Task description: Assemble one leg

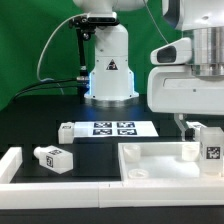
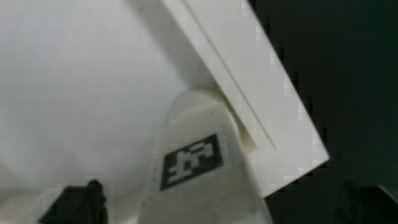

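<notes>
Leg [image 1: 207,140] upright (tag [image 1: 213,153] facing camera); long axis vertical; at panel [image 1: 150,160] corner

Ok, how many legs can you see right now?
3 legs. One leg lies at the marker board's left end in the exterior view; another lies in front of it beside the white rail; the third stands by the panel at right. More may be hidden.

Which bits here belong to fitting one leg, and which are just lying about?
On the job: gripper; leg beneath the gripper; flat white panel.
Lying about: leg beside the marker board; leg nearer the front; marker board; white border rail.
</notes>
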Controlling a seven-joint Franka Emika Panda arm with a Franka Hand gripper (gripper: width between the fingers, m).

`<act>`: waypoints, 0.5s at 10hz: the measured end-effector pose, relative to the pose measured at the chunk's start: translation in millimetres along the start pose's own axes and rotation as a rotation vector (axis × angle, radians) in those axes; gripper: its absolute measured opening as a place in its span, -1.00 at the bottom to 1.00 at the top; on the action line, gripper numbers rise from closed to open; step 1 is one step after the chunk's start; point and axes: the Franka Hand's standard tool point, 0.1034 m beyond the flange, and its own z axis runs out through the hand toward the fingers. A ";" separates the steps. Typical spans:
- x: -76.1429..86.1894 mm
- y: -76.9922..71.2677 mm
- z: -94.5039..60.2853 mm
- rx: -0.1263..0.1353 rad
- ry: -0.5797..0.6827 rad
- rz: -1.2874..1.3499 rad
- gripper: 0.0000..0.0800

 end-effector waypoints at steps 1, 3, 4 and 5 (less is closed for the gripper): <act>-0.1 -0.1 0.3 0.000 0.000 0.008 0.62; -0.3 -0.2 0.4 0.001 -0.001 0.060 0.29; -0.4 -0.5 0.5 0.001 -0.001 0.121 -0.06; -0.4 0.3 0.6 0.000 -0.001 0.200 -0.28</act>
